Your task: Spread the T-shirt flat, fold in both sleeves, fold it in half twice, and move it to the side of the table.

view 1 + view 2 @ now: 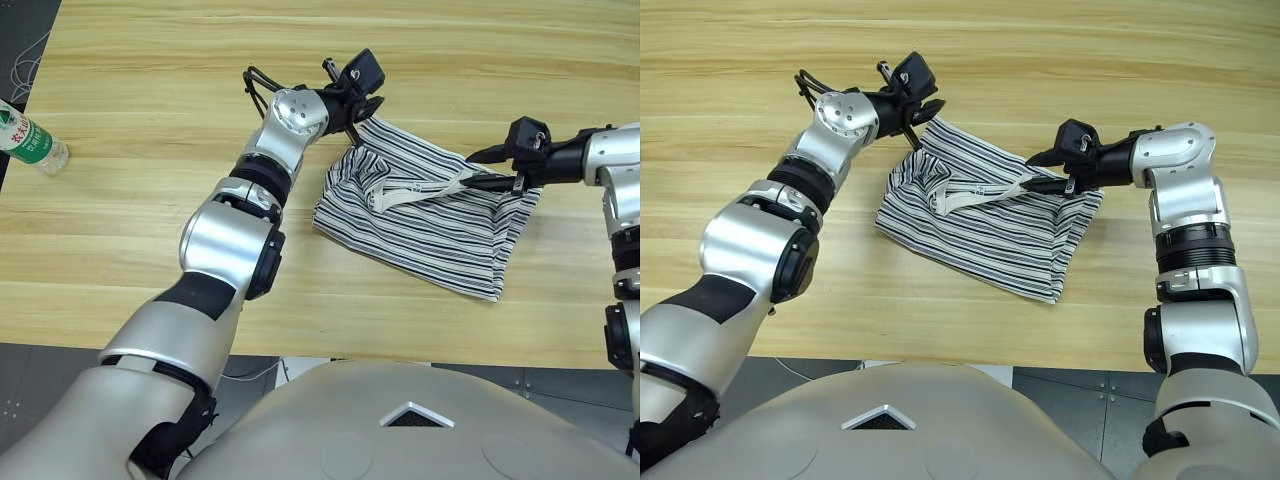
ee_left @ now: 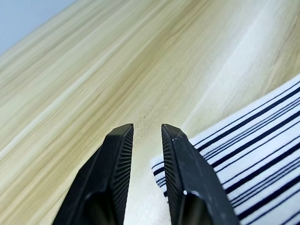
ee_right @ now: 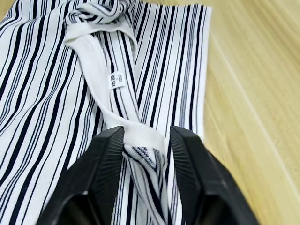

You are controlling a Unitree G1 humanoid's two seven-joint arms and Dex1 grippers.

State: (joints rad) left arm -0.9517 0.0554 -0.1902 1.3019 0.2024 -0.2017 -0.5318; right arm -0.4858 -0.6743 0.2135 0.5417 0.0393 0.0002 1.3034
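The black-and-white striped T-shirt (image 1: 430, 225) lies bunched in a rough rectangle on the wooden table (image 1: 140, 70), right of centre. Its white collar band (image 1: 420, 193) is pulled taut toward the shirt's right edge. There my right gripper (image 1: 505, 183) is shut on that collar cloth, which sits pinched between its fingers (image 3: 110, 159). My left gripper (image 1: 355, 115) hovers at the shirt's far left corner, open by a narrow gap with bare wood showing between its fingers (image 2: 119, 154). The striped corner (image 2: 253, 154) lies just beside one finger, not between them.
A plastic bottle (image 1: 32, 140) with a green label lies at the table's left edge. Bare wood spreads to the left of the shirt and behind it. The table's front edge (image 1: 400, 352) runs close below the shirt.
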